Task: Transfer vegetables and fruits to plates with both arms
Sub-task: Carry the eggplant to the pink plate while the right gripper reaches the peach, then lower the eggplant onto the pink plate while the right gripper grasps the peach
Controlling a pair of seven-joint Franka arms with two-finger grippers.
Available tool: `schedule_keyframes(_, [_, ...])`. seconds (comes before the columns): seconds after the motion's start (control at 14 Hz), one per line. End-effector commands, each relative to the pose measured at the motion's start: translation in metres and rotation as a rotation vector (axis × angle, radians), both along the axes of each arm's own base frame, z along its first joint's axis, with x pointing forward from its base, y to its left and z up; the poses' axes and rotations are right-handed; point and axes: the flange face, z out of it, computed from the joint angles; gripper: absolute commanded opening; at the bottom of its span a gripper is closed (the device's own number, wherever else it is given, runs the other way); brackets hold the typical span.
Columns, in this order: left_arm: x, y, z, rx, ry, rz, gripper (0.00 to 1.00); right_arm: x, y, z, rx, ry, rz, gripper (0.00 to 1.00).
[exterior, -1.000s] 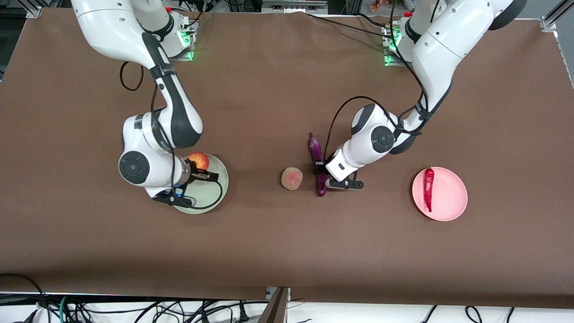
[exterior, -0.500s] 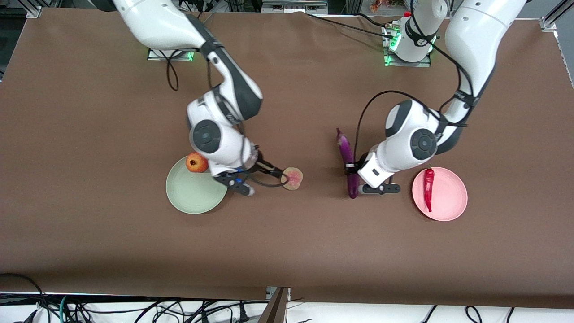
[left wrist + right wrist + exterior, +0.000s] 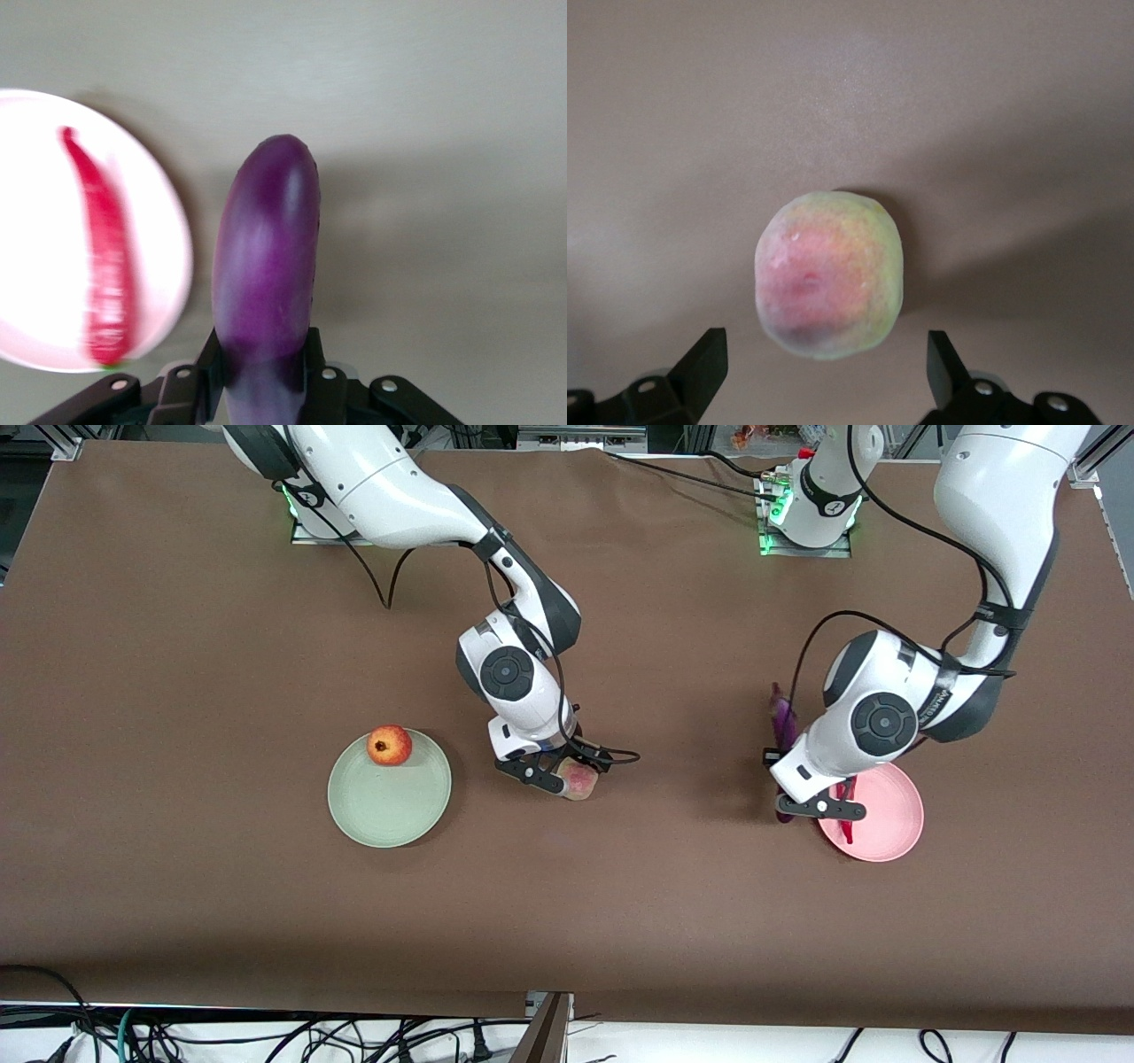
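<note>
2 plates, 2 fruits, 2 vegetables. Pink plate (image 3: 890, 834), lower right, bears 1 red chili (image 3: 102, 274); left gripper (image 3: 797, 795) clenches the glossy purple eggplant (image 3: 266, 266) at its edge. Mid-frame, right gripper (image 3: 567, 769) straddles the blushed peach (image 3: 828, 273), fingers released. Green plate (image 3: 390, 806) holds the pomegranate (image 3: 389, 745).

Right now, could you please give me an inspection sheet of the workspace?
Surface: brown table.
Job's things: pomegranate on green plate; chili on pink plate; peach on the table; eggplant lifted beside the pink plate.
Clutter: nothing seen.
Grippers: left pincer shut on eggplant; right pincer open over the peach.
Cables: black, along both arms.
Surroundings: cables at the table's near edge.
</note>
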Motion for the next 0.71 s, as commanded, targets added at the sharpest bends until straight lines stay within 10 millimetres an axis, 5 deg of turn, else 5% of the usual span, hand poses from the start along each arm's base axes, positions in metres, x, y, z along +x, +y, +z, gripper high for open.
schedule_keyframes(0.0, [0.010,0.050,0.013,0.062,0.008,-0.136,0.06,0.003,0.007,-0.006,-0.030,-0.048,0.020,0.99])
schedule_keyframes(0.14, [0.025,0.089,0.015,0.066,0.004,-0.184,0.10,0.003,0.009,-0.006,-0.042,-0.072,0.040,0.99])
schedule_keyframes(0.64, [0.042,0.141,-0.026,0.047,0.043,-0.168,0.11,0.007,0.009,-0.020,-0.056,-0.130,0.075,0.99])
